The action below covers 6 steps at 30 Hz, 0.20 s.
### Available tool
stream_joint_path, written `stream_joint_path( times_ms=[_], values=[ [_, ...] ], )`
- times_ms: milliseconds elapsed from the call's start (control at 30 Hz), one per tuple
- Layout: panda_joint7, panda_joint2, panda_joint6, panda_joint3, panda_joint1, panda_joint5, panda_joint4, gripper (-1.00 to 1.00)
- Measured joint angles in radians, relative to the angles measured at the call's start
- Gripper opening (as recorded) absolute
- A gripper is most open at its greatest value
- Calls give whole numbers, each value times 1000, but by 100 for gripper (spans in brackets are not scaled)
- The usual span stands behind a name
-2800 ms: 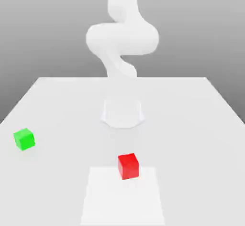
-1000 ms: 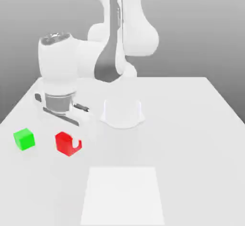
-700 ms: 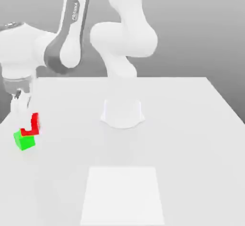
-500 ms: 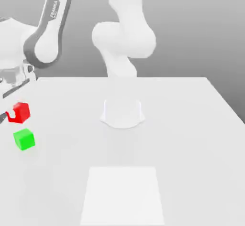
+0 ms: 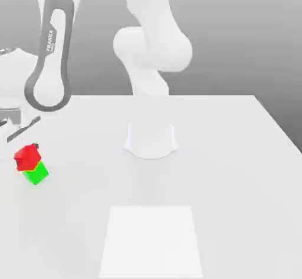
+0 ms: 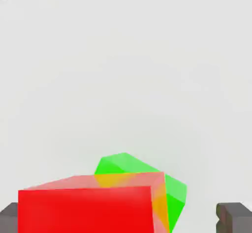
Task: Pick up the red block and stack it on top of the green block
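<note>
At the exterior view's left, the red cube (image 5: 28,157) is being released askew over the shifted green cube (image 5: 36,174); the gripper (image 6: 117,218) is being spread; stacking is seemingly being jeopardised.

One word legible in the ext. view: "FRANKA", caps, a brand name, on the robot arm's upper link (image 5: 48,65), approx. betw. 10 and 11 o'clock from the pic. ctr. Pale letters on the dk. grey part of the link, on its 9 o'clock side, w/ the white middle panel next to it toward 3 o'clock. The word runs lengthwise along the link, not level: it starts w/ the F at the lower end, approx. 6 o'clock, and climbs to the last A nr. 12 o'clock, tipped a bit toward 1. Letters small, but the word is readable. No legible txt, nos. or signs in the hand view.
</note>
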Motion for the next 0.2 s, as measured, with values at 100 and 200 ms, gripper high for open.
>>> stream_joint_path(
  times_ms=[100,200],
  values=[
    [54,-57,-48,-21,3,-75,-1,100],
    [112,-124,-106,-27,-10,-157,-3,100]
  ],
)
